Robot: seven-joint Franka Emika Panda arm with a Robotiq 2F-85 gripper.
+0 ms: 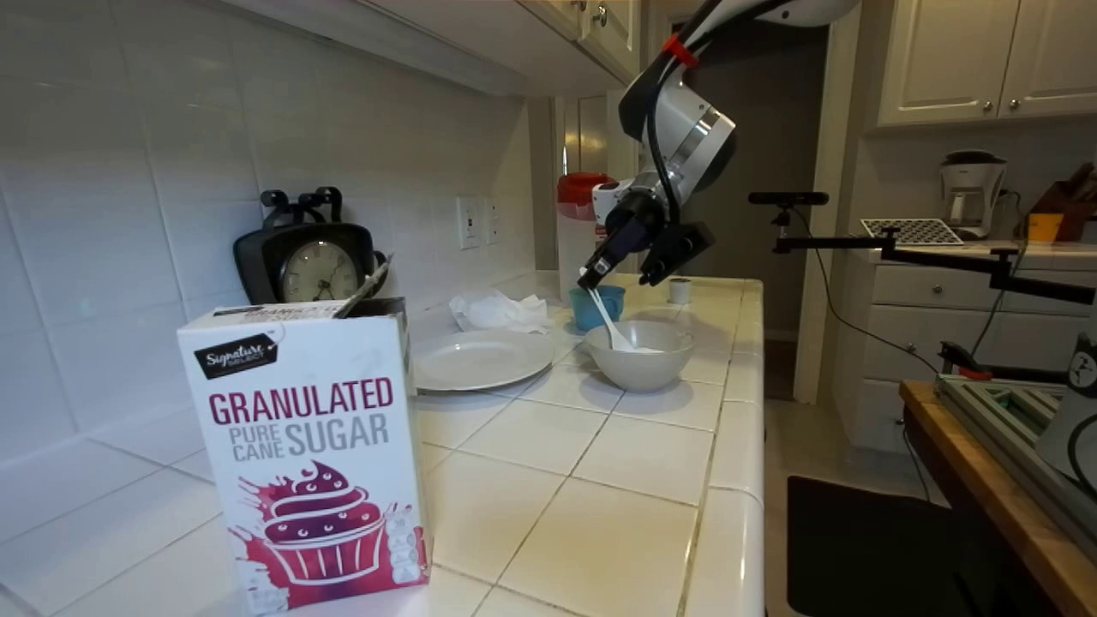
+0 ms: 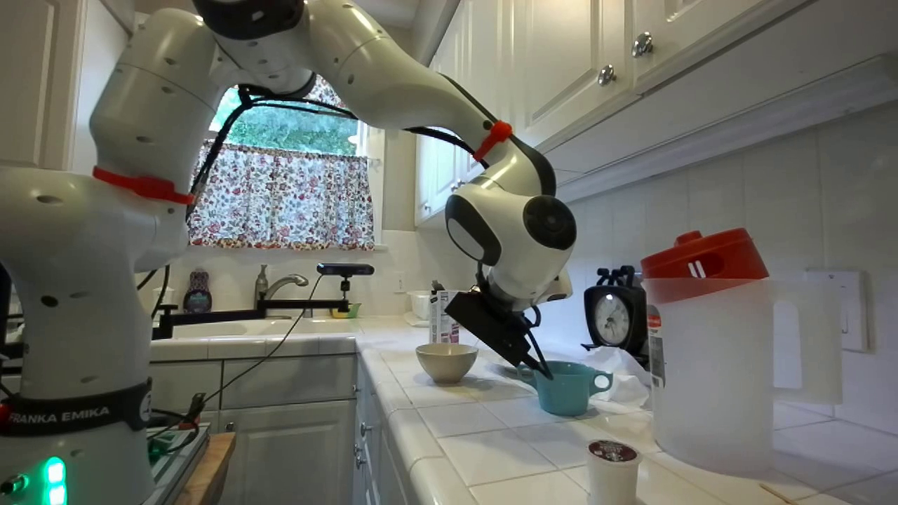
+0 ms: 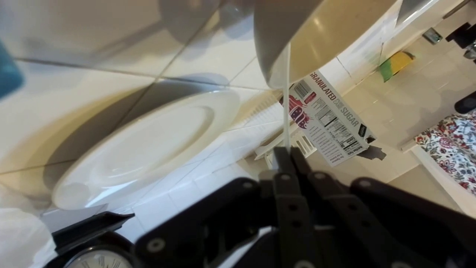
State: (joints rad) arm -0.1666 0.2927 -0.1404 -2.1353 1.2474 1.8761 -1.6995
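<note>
A thin white spoon is pinched by its handle between the fingertips of my gripper. The spoon slants down into a pale bowl, where some white stuff lies around its lower end. Above and slightly to the side of that bowl stands the gripper in an exterior view. A teal two-handled cup overlaps the fingertips in both exterior views; I cannot tell whether they touch. From the wrist, the bowl shows beyond the fingertips, with the white plate off to the left.
An opened sugar box stands upright on the tiled counter. Along the wall are a black clock and crumpled white paper. A pitcher with a red lid and a small white pod stand near the cup. Cabinets hang overhead.
</note>
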